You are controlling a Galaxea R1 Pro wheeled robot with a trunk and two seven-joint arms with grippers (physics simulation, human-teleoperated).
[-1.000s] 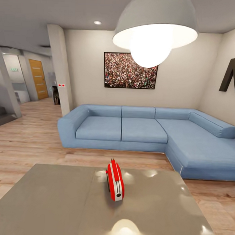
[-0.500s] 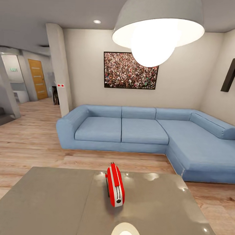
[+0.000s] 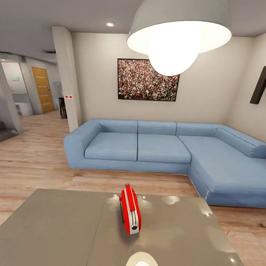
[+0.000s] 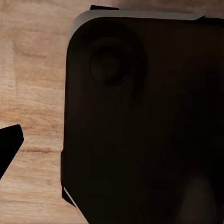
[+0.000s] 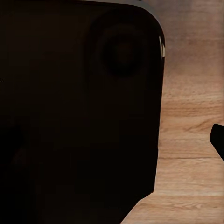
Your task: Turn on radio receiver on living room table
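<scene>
While neither wrist view lets me tell how far either gripper is open or whether it holds anything, both show a dark robot panel (image 4: 144, 121) over plank floor (image 5: 191, 116), so the arms seem to hang low. The radio (image 3: 130, 210) stands upright, narrow striped edge toward the camera, near the middle of the table (image 3: 56, 230), sofa (image 3: 163, 149) beyond. I would raise one arm and come at the dial face from the side, pressing gently so the radio does not tip
</scene>
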